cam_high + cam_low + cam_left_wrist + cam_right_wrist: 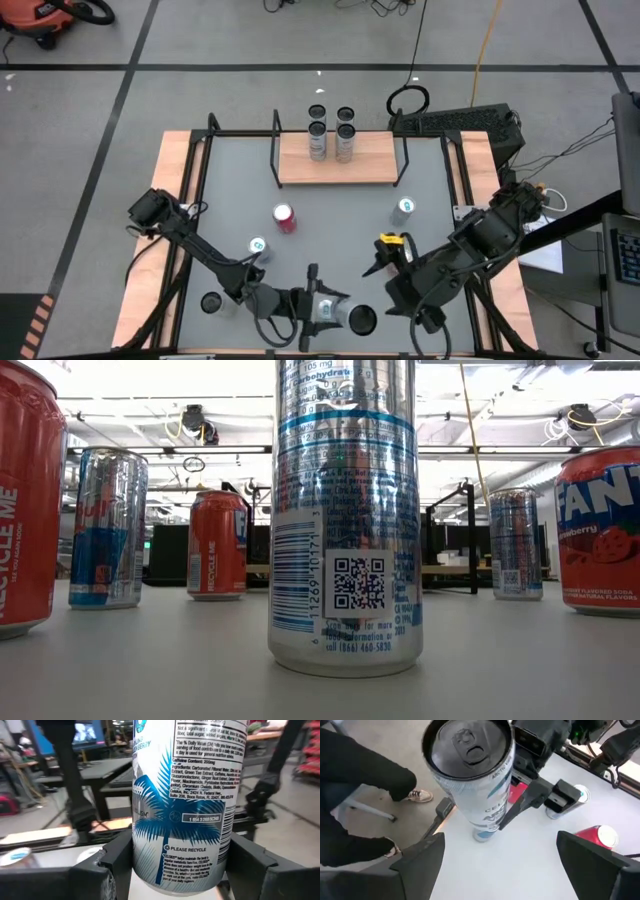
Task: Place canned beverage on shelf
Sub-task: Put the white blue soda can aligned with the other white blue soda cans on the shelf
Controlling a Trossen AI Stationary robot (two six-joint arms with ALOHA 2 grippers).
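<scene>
From the high view, the tall white-and-blue aluminium beverage can [362, 320] is seen lifted above the grey tabletop [330, 250] at the 6 o'clock edge, clasped by the left gripper [345, 316], which reaches it from 9 o'clock. The small light-wood shelf with black rod frames [370, 165] lies well apart at 12 o'clock and already carries four cans; a red can [284, 218] stands between. In the low view a silver can [345, 510] is seen close up with no finger on it, so it is not the held one; the can's base and the shelf's free space are largely hidden. In the left wrist view the can is seen upright between the two dark fingers [112, 870], which are closed against its lower wall, while its top is cut off. In the right wrist view the right gripper [502, 855] is shown spread wide and empty, near the can but apart from it; a person's dark trouser legs and shoes appear beyond the table edge. The can is judged moderately heavy if full, with smooth, slippery, easily dented thin walls, so a firm mid-wall hold is advised. How full the can is cannot be made out.
</scene>
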